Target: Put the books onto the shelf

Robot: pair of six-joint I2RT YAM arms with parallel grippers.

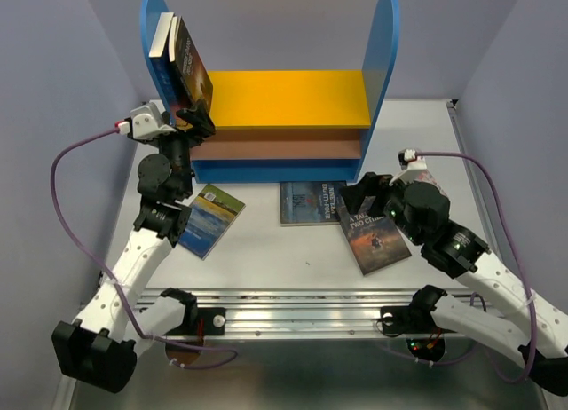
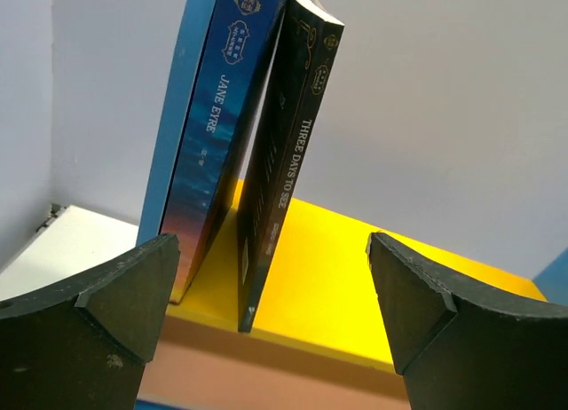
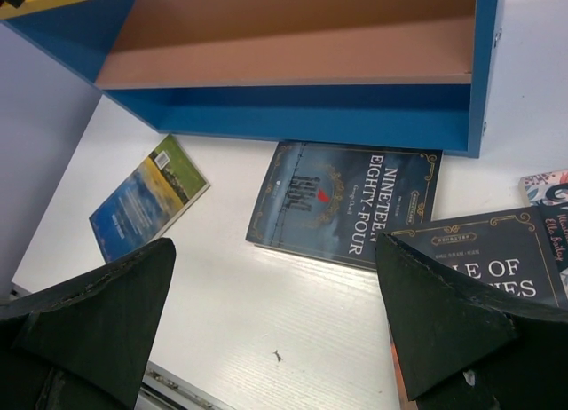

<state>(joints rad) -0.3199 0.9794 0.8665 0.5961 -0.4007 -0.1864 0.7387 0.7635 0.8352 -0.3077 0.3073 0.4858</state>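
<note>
Books: 2 stand on the shelf, on its yellow board at the L end. Jane Eyre is upright against the L blue panel. Three Days to See leans on it, tops touching, feet apart, its foot at the board's front edge. L gripper sits just in front of the pair, jaws wide apart, gripping nothing, both fingers clear of the bks.

3 more lie flat on the table in front of the shelf. Green-blue bk is at L near the L arm. Nineteen Eighty-Four is in the middle, just beside the blue base. Tale of Two Cities is to the R, turned askew.

R gripper hangs over the table by those last two, jaws wide apart, empty. In wrist view one finger hides part of the Two Cities cover. Sliver of another cover shows at that view's R edge, title unreadable.
</note>
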